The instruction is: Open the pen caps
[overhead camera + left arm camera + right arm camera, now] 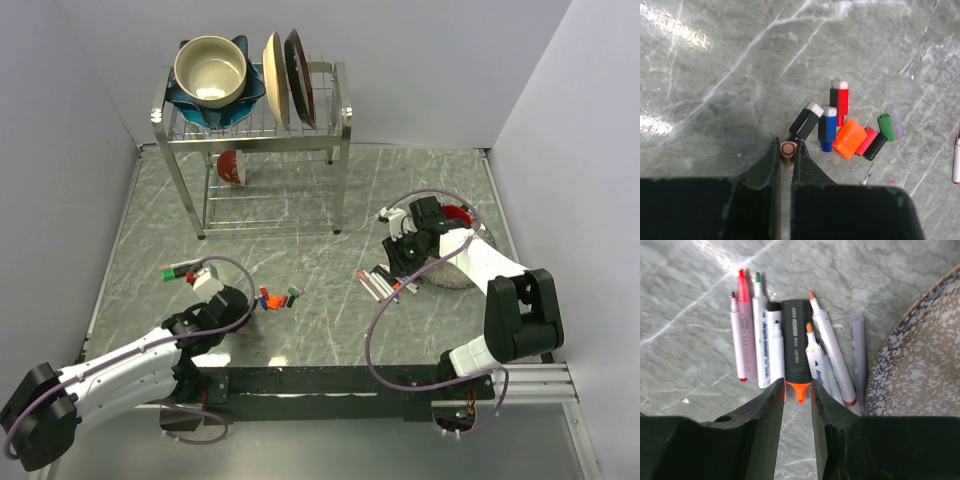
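In the left wrist view my left gripper is shut on a small salmon-coloured pen cap, seen end-on between the fingertips. Just beyond it lies a pile of loose pen caps: black, blue, red, a fat orange one, pink, green and lilac. In the right wrist view my right gripper is open, its fingers either side of the orange tip of a black highlighter. Several uncapped pens lie side by side around it. From above, the left gripper is beside the caps and the right gripper is over the pens.
A speckled bowl sits right next to the pens on the right. A few more pens lie at the left of the table. A metal dish rack with bowls and plates stands at the back.
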`<state>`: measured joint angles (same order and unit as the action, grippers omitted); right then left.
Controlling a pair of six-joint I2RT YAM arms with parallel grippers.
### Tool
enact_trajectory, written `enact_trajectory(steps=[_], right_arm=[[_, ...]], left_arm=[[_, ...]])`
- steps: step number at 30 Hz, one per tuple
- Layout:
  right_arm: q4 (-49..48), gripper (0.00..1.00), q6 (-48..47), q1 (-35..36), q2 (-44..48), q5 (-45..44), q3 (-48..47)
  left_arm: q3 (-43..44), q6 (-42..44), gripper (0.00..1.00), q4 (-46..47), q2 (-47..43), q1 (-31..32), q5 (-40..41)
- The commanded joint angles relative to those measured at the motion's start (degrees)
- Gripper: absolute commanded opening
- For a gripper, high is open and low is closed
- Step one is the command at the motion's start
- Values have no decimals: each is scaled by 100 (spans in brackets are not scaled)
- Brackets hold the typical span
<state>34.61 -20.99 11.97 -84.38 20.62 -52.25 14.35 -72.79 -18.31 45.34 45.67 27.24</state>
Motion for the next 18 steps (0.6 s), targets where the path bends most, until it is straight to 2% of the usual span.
enact_trajectory(steps=[1, 11, 17, 18], right_arm=[[99, 36, -186, -37, 343, 310, -268], [160, 36, -221, -45, 528, 495, -286], [160, 36, -230, -37, 598, 557, -295], [169, 37, -230, -45, 607, 574, -303]], left_arm=[[279, 160, 3, 301, 167, -155, 79], [454, 398, 4, 565, 835, -524, -96], [604, 327, 19, 267, 1003, -533, -281], [595, 310, 25, 223, 968, -533, -307]])
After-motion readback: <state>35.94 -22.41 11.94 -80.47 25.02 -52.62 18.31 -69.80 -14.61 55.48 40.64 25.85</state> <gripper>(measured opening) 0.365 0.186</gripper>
